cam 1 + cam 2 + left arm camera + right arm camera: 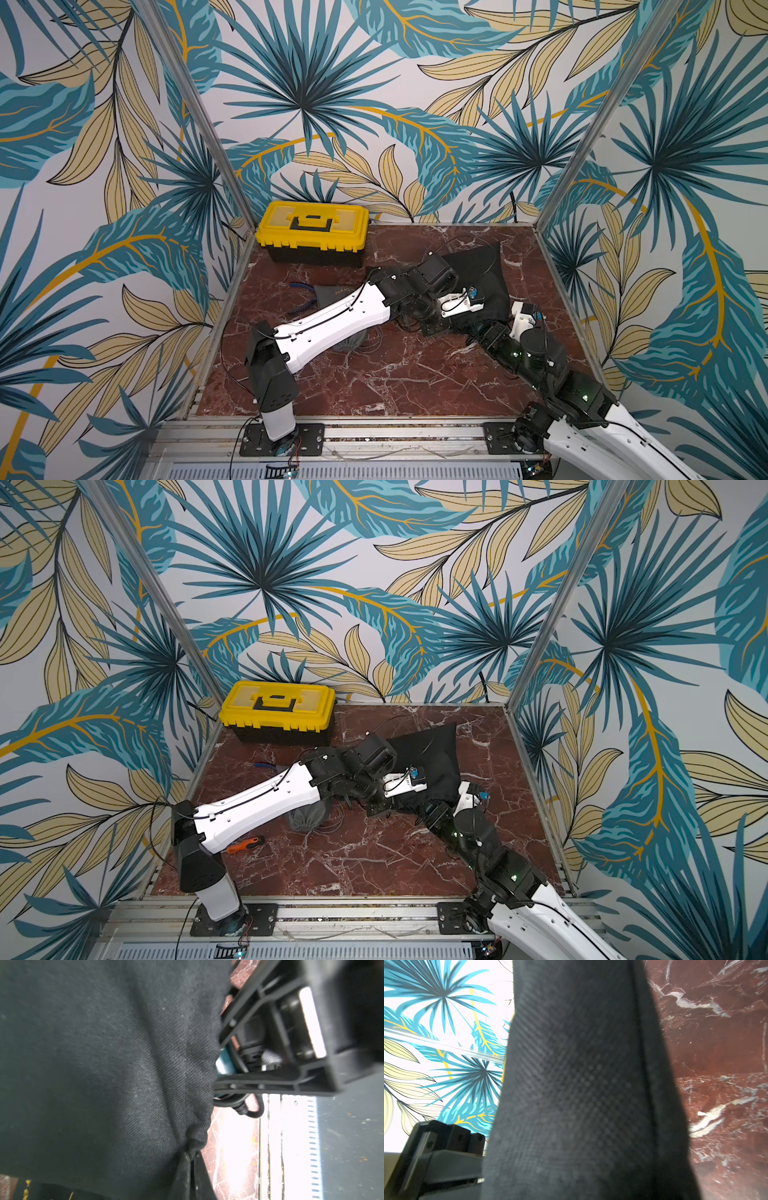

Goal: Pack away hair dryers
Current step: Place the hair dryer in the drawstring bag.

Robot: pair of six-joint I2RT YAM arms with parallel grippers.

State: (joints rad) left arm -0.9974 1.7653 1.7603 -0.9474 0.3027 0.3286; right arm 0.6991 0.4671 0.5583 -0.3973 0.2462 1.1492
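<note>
A black cloth bag [478, 266] is held up above the right middle of the marble table [395, 386]. My left gripper [192, 1159] is shut on a pinch of the bag's edge; in a top view it sits at the bag's near side [432, 328]. In the left wrist view my right gripper [219, 1057] reaches in at that edge, fingers closed round a dark teal hair dryer [221, 1065] with a black cord [249, 1109] hanging below. Black cloth [581, 1084] fills the right wrist view and hides those jaws. No other hair dryers show.
A shut yellow toolbox [311, 228] stands at the back left. Blue-handled pliers [301, 297] and a grey drawstring pouch [353, 343] lie under my left arm. An orange-handled screwdriver [245, 845] lies near the left arm's base. Metal posts and walls close in the table.
</note>
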